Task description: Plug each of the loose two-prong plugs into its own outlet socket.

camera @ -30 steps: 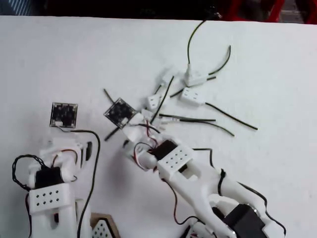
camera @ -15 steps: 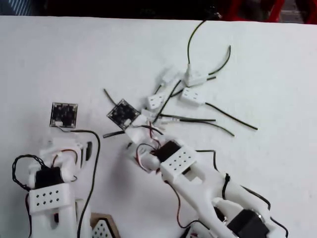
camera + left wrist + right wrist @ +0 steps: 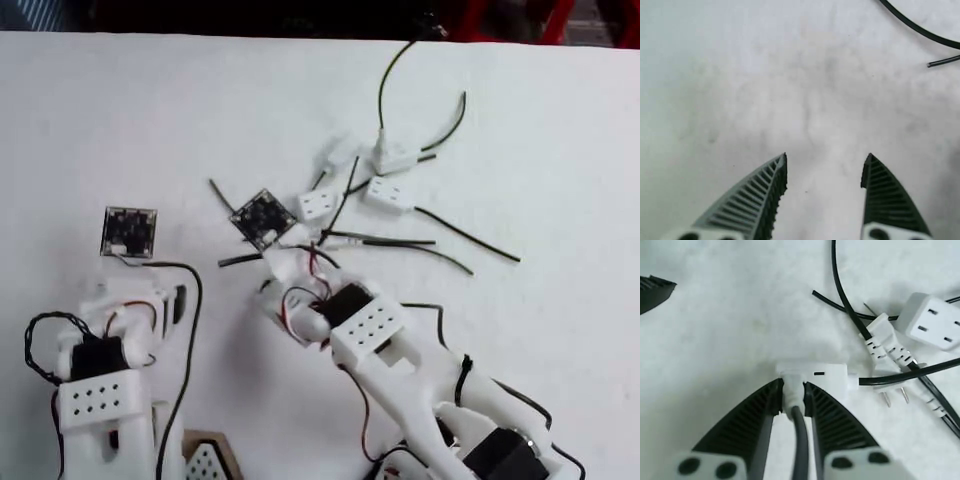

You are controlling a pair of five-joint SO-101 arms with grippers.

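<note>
My right gripper (image 3: 793,390) is shut on a white two-prong plug (image 3: 792,399) with a black cord, and the plug sits in a white socket block (image 3: 815,377). In the high view that gripper (image 3: 287,264) is at the table's middle, just in front of the pile of cords. Beside it lie two loose white plugs (image 3: 886,339) with bare prongs, next to another white socket block (image 3: 935,320). More socket blocks (image 3: 388,193) (image 3: 318,203) lie farther back. My left gripper (image 3: 824,165) is open over bare table at the front left (image 3: 140,290), holding nothing.
Several loose black cords (image 3: 430,240) trail right across the white table (image 3: 120,120). A black cord (image 3: 920,30) crosses a corner of the left wrist view. A dark ridged finger (image 3: 654,290) shows at the edge of the right wrist view.
The right arm has shifted right and a little farther back, carrying the plug and socket block with it. The left arm has not moved.
</note>
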